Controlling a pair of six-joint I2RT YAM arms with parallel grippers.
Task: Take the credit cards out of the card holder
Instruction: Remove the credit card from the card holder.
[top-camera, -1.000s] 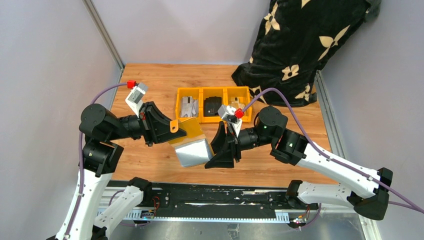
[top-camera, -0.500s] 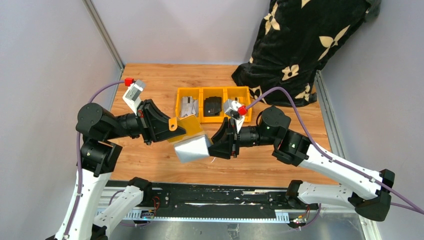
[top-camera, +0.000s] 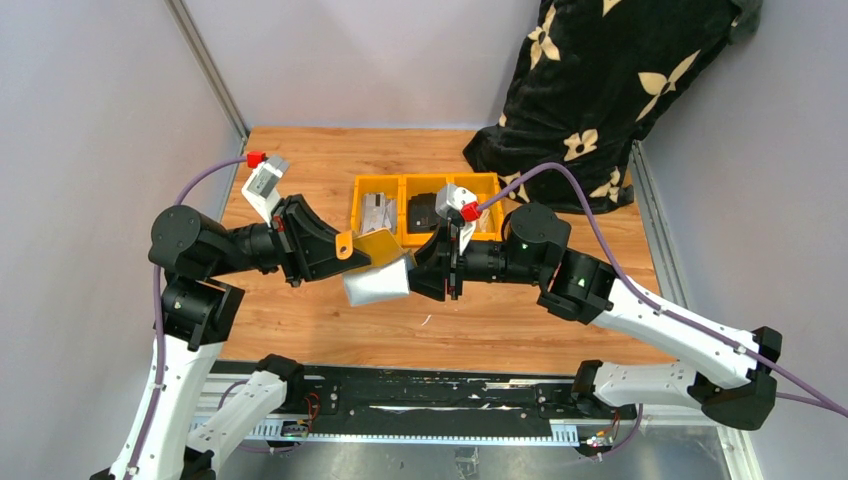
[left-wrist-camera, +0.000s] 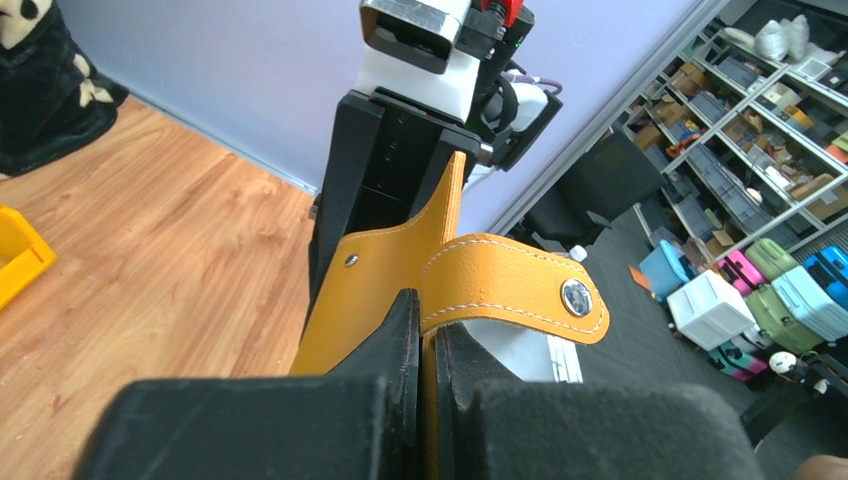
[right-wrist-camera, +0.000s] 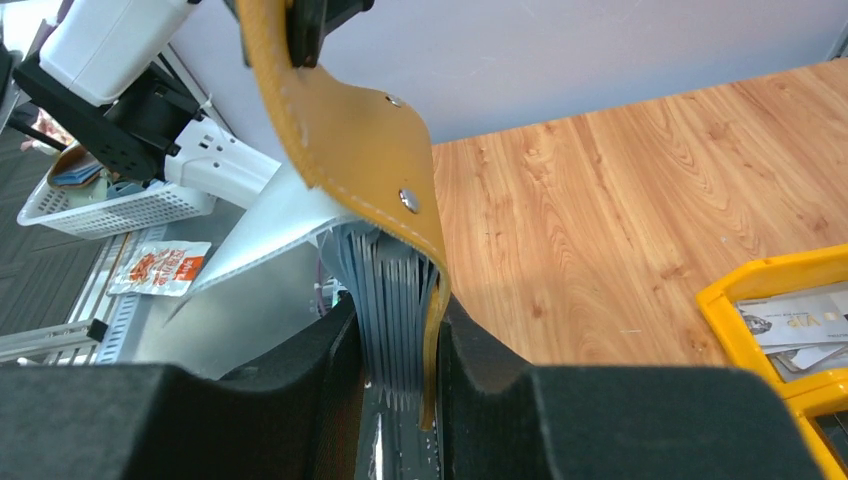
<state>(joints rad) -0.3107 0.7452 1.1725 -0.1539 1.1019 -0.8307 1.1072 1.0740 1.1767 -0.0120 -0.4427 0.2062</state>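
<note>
1. Mustard leather in mid-air: the card holder (top-camera: 378, 247) hangs open above the table (top-camera: 300, 160), between the two arms and just in front of the yellow bins (top-camera: 400, 181)
2. The left gripper (top-camera: 338, 250) is clamped hard on the holder's leather by the snap tab, holding it up
3. The right gripper (right-wrist-camera: 400, 350) has its jaws pressed on either side of the holder's lower end, pinching a stack of thin grey edges (right-wrist-camera: 390, 300) together with the leather flap. From the wrist view I cannot tell cards from pocket lining in that stack
4. Progress, as I judge it: early. The holder is opened and steadied, but no card has visibly come free of it. A few pale cards (right-wrist-camera: 790, 322) lie in one bin; whether they came from this holder cannot be told. The pulling out is all left to do
5. Against a second ago: the right gripper stood lower and beside the silvery side with wider jaws; it has since swung in, narrowed and met the holder, which now sits a little closer to the bins
</note>
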